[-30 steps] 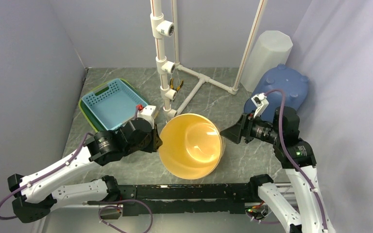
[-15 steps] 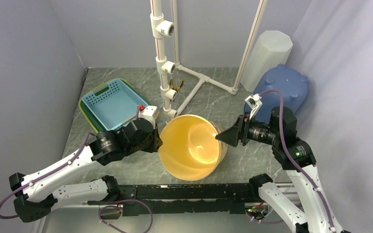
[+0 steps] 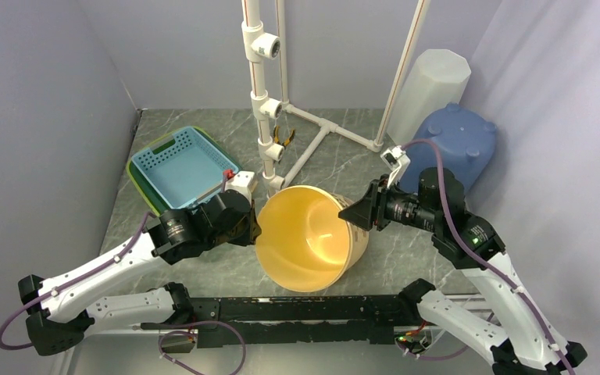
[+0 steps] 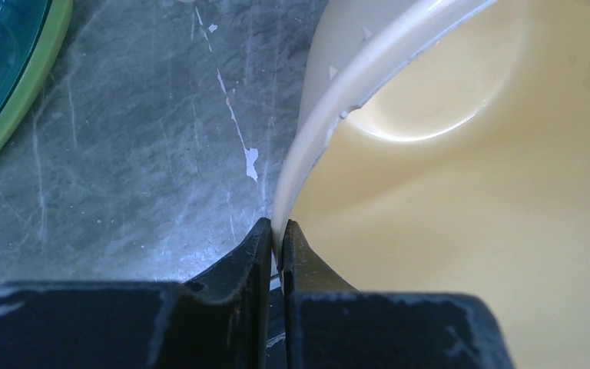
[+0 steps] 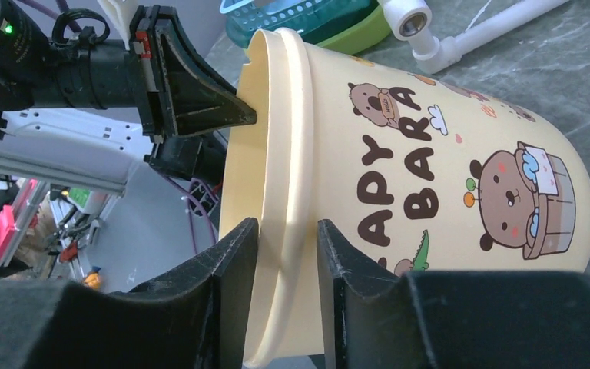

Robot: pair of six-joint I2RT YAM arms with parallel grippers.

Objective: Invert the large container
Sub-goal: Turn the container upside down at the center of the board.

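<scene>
Right gripper (image 5: 287, 228) now straddles the large container (image 3: 305, 244) rim opposite the basket (image 3: 178, 168), clamp unclear; left gripper (image 4: 277, 231) pinches it basket-side; light, stiff.

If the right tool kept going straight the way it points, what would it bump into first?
The yellow bucket: its rim sits between the fingers of the right tool. Beyond that, perhaps the left tool, pinching the opposite rim.
</scene>
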